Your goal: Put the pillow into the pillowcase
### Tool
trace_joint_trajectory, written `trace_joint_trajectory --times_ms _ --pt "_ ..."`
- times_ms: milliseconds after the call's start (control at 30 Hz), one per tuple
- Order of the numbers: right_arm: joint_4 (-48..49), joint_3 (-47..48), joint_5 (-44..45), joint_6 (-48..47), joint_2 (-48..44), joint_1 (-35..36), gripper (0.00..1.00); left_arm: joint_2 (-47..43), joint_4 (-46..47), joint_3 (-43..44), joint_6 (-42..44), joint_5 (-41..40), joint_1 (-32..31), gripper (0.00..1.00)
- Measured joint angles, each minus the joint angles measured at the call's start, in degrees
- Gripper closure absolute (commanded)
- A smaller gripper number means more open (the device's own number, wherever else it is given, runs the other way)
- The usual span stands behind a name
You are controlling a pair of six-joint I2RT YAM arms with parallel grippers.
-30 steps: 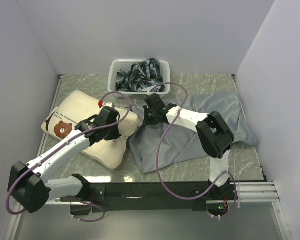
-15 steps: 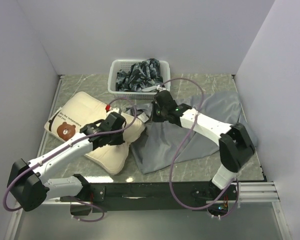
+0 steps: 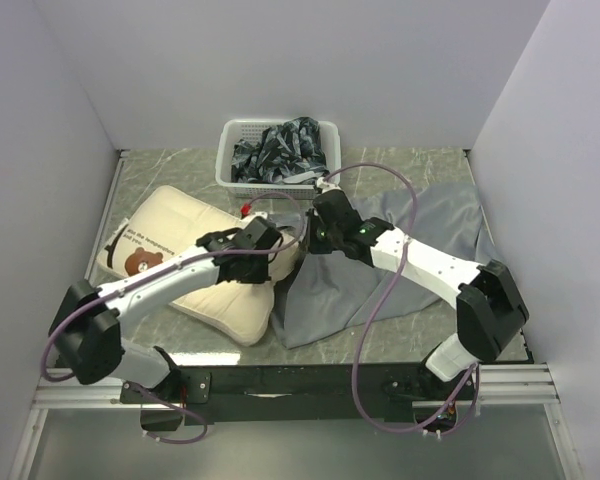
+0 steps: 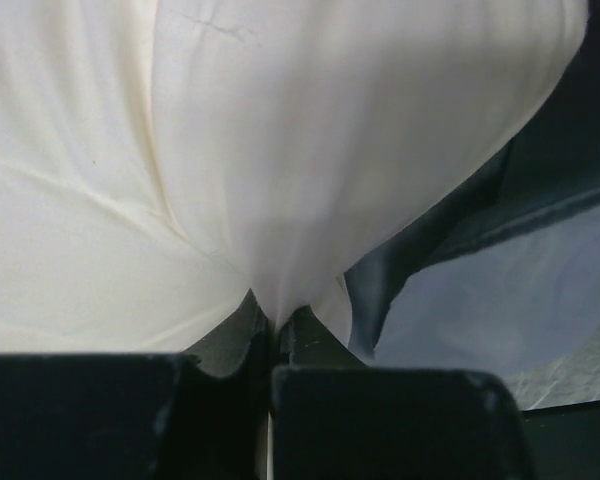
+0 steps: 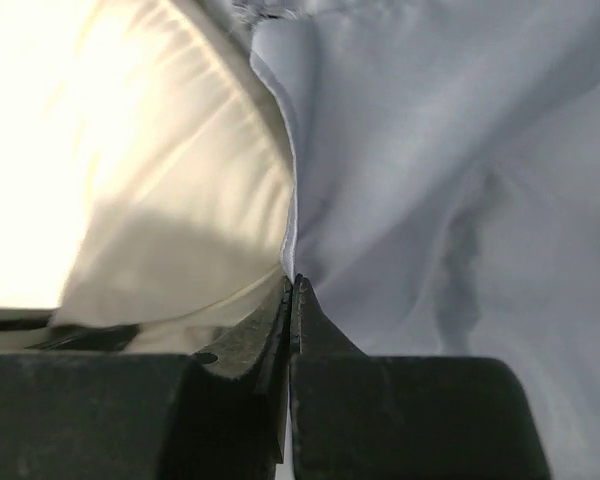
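Shows from above the pillow (image 3: 175,222) at centre-left of the counter (image 3: 400,165), its right end meeting the pillowcase (image 3: 330,290) spread toward centre-right, yet leaves both grips unclear. Reveals in the left wrist view the left claw (image 4: 277,335) clamped on a pinch of cream pillow fabric, grey cloth at lower right. Reveals in the right wrist view the right claw (image 5: 293,290) closed on the pillowcase's edge, pillow just left.

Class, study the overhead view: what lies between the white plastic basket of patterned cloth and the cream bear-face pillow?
Only a bare strip of grey marbled tabletop separates the basket from the pillow; the top external view shows it.
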Motion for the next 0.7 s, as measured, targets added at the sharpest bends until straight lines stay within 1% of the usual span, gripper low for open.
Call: trace_joint_trajectory --times_ms 233,367,400,433,467,500,533,567,600,633,667,700 --pt "-0.09 0.00 -0.02 -0.02 -3.04 1.62 1.00 10.38 -0.59 9.60 1.73 -1.64 -0.70 0.99" --pt "-0.37 0.00 -0.15 0.02 -3.08 2.03 0.99 14.36 0.87 11.76 2.73 -0.44 0.57 0.98" --pt "-0.37 0.00 -0.13 0.04 -3.08 1.97 0.98 14.51 1.53 11.78 2.84 0.55 1.16 0.95" --pt "-0.37 0.00 -0.15 0.13 -3.08 1.97 0.93 14.51 2.10 11.80 2.82 1.70 1.86 0.92" --pt "-0.37 0.00 -0.20 0.20 -3.08 1.99 0.90 14.51 2.64 11.80 2.80 2.73 2.54 0.85" --pt "-0.37 0.00 -0.26 0.20 -3.06 1.99 0.86 14.51 3.72 11.76 2.73 4.13 3.41 0.81" --pt "-0.44 0.00 -0.24 0.22 -3.06 1.99 0.76 14.51 4.87 11.65 2.62 5.38 4.13 0.76" --pt "-0.57 0.00 -0.11 0.15 -3.02 1.99 0.70 14.51 6.08 11.52 2.47 6.62 4.76 0.62" --pt "-0.83 0.00 0.09 0.13 -2.99 1.99 0.65 14.51 7.65 11.21 2.27 7.98 5.53 0.55" --pt "-1.11 -0.02 0.31 0.15 -2.99 2.01 0.58 14.51 8.48 11.04 2.51 8.68 5.95 0.50" --pt "-1.29 -0.09 0.66 0.15 -2.99 2.03 0.55 14.51 9.70 10.73 2.29 9.84 6.25 0.41" --pt "-1.33 -0.33 1.16 0.07 -3.04 2.05 0.52 14.38 10.97 10.23 2.32 10.62 6.32 0.38"
